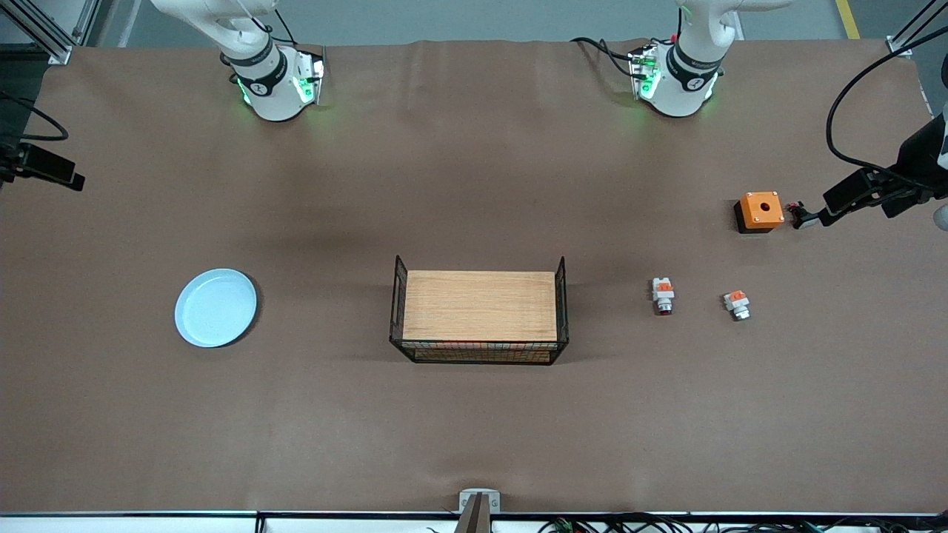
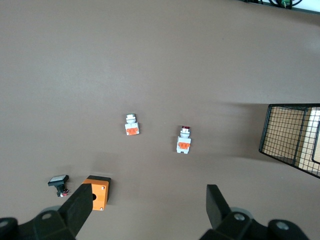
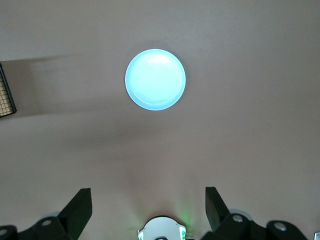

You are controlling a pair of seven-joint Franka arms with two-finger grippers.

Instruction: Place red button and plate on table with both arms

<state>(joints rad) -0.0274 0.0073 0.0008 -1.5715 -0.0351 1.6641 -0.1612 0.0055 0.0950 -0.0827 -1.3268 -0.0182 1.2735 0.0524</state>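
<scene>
Well apart: red button (image 2: 184,139) below open left tool (image 2: 147,206)

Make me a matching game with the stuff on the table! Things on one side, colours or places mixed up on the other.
Things:
1. plate
2. red button
3. orange box
4. wooden tray

Clues:
A. has a round hole on top
B. pale blue, toward the right arm's end of the table
C. black wire ends, in the middle of the table
D. tiny, with a dark red tip

Pairs: 1-B, 2-D, 3-A, 4-C
</scene>
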